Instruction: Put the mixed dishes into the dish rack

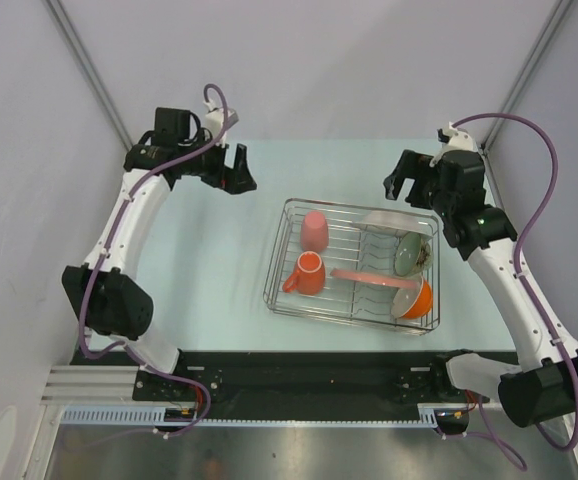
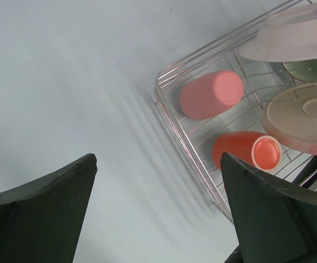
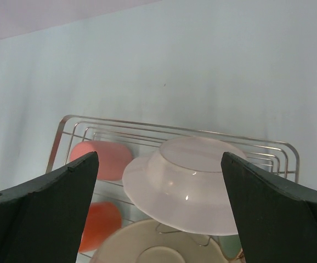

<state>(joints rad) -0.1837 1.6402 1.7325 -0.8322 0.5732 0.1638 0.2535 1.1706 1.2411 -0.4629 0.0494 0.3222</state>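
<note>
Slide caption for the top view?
Dish rack holding pink tumbler, orange mug, sage-green bowl, orange bowl, white plate and pink-rimmed plate; left gripper and right gripper open and empty.

This looks like a robotics lab test cell, not a kitchen. Two white arms, the left arm (image 1: pixel 129 215) and the right arm (image 1: pixel 514 275), are bolted to a black mounting rail (image 1: pixel 309 372) at the edge of a pale table (image 1: pixel 209 260). Plain grey panels on slanting metal struts (image 1: pixel 86 66) enclose it, probably a screened booth. Purple cables (image 1: pixel 514 116) loop along the arms. Only the dish rack (image 1: pixel 276 262) looks domestic.
</note>
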